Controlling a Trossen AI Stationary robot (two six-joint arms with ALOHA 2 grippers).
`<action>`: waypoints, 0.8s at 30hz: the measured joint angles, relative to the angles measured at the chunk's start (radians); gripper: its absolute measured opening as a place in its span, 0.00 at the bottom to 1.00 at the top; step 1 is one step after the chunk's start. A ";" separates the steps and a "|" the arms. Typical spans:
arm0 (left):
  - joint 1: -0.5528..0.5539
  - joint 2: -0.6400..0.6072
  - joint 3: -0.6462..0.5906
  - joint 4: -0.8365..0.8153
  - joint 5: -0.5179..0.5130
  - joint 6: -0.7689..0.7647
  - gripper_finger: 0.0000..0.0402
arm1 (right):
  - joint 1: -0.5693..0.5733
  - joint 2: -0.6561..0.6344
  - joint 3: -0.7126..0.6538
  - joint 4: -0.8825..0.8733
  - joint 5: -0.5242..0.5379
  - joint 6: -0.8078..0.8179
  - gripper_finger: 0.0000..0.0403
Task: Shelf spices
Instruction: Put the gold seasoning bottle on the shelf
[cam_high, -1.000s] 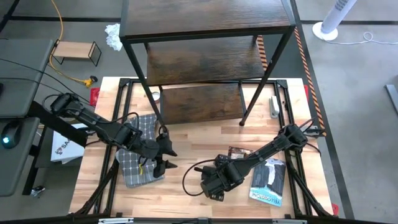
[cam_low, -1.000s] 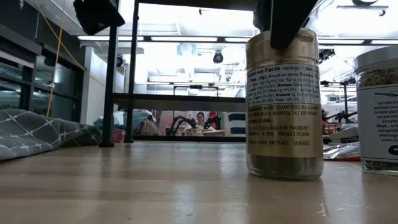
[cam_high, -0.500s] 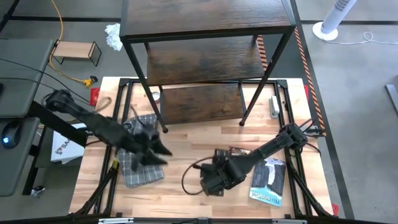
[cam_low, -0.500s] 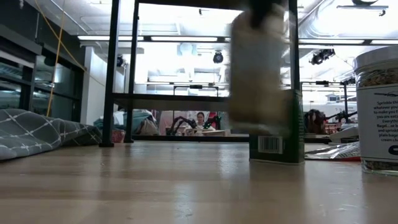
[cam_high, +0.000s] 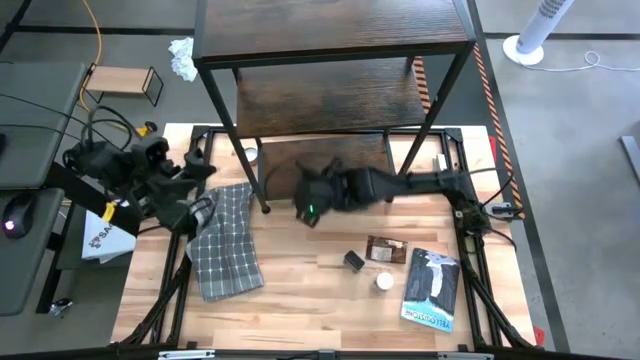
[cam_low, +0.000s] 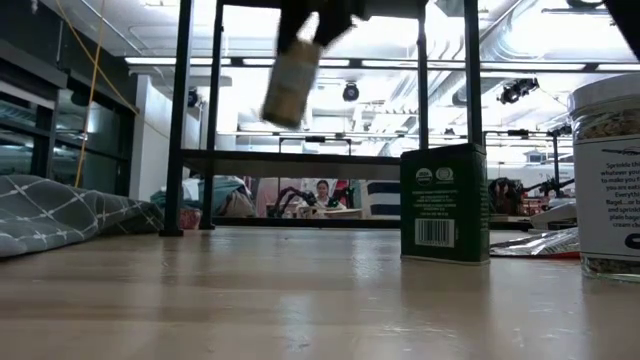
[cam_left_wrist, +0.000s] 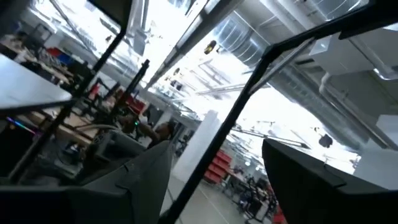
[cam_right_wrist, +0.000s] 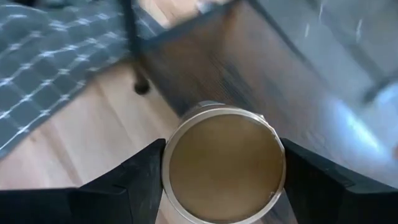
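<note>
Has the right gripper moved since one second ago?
Yes. Holding the tan jar, the right gripper went from the table's front to the shelf.

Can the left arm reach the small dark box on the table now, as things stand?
Probably not easily. The left end effector is raised over the folded grey cloth at the table's left edge, while the small dark box stands near the table's middle. Nothing blocks the path, but the stretch looks long.

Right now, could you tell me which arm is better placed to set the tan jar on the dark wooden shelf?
The right. Its gripper already holds the tan round jar with the gold lid beside the dark wood-grain shelf with black metal frame, while the left gripper sits off by the grey checked cloth, holding nothing.
</note>
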 joint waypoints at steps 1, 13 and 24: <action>0.000 -0.009 0.000 -0.009 -0.001 0.008 0.62 | -0.027 0.000 0.000 -0.020 -0.031 0.032 0.64; 0.000 -0.013 0.000 -0.071 -0.054 0.022 0.62 | -0.241 -0.002 0.002 -0.179 -0.179 0.116 0.64; 0.000 0.026 0.000 -0.066 -0.139 0.002 0.62 | -0.275 0.003 0.010 -0.136 -0.234 -0.058 0.88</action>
